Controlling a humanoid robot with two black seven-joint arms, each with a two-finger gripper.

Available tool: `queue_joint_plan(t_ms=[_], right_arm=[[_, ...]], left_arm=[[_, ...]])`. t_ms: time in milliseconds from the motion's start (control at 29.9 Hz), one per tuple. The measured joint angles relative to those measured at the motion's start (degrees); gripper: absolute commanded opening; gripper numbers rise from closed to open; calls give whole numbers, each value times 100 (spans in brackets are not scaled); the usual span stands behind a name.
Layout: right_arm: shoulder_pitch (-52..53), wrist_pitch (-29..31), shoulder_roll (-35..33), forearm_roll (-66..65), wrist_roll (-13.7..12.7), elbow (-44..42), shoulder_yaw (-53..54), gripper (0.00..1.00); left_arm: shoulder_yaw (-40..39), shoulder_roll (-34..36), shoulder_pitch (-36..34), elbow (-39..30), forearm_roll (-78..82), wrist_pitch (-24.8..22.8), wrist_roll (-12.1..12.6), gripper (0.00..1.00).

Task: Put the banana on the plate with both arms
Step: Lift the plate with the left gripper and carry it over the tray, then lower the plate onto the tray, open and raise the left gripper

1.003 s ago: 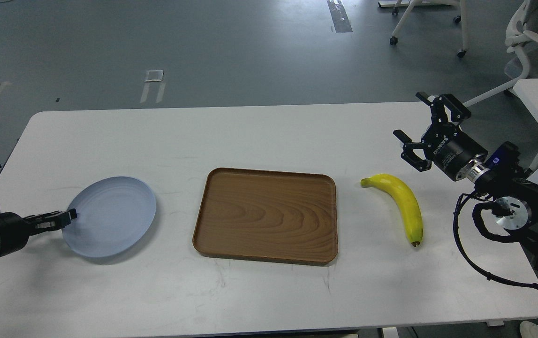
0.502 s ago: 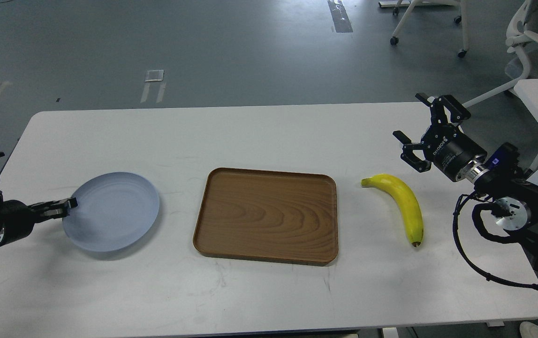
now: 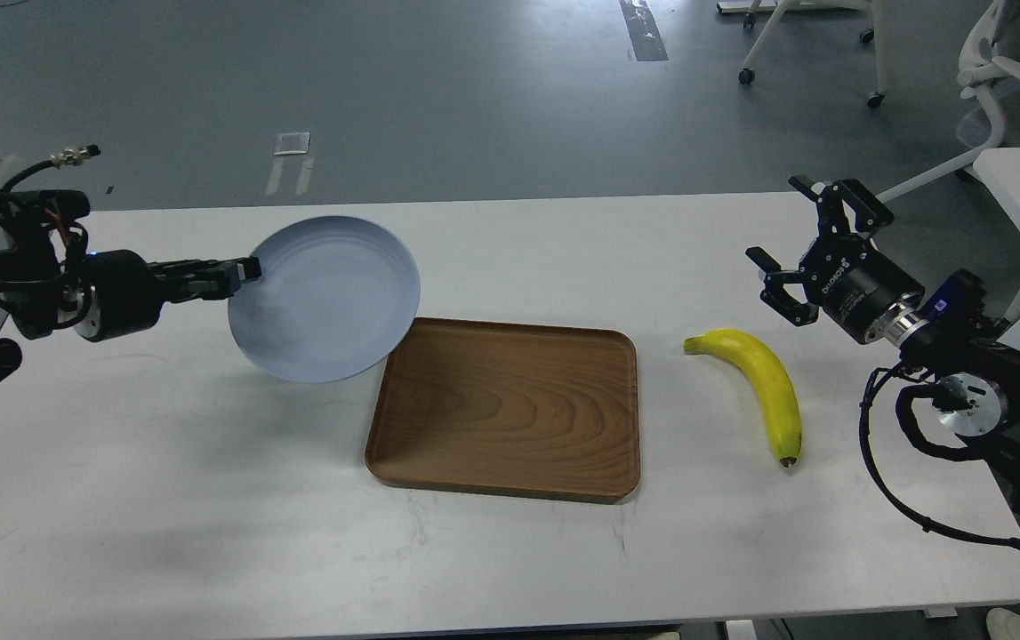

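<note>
Your left gripper (image 3: 247,268) pinched the plate (image 3: 325,299), lifted it off the table (image 3: 207,498) toward the tray (image 3: 504,407) | right gripper (image 3: 807,240) stayed spread beside the unmoved banana (image 3: 763,382).

The plate (image 3: 325,298) is round, shallow and pale blue-grey, with a plain matte face. It hangs in the air, tilted so that its face shows, and is pinched at its left rim. The banana (image 3: 763,387) is bright yellow, smooth and curved, with a dark tip at its near end. It lies flat, well apart from the plate.
</note>
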Motion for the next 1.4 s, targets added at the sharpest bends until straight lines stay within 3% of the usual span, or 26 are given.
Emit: queue_joint_plan(t_ms=[334,602,869,1404], right_arm=[[0,0,-14,0,0,-3,2,100],[0,0,-9,0,0,-9,-5,99],[0,0,-9,0,0,-11,3,100],[-10,0,-8,0,0,-8,-4,100]], left_arm=[[777,-1137,-424,194,120,29,93,0],[909,-1929,-376,987,164,50,144,0],[1314,-2248,-342,1278,172,229,138,0],[1344,-2650,-281,1774,163,312,143,0]])
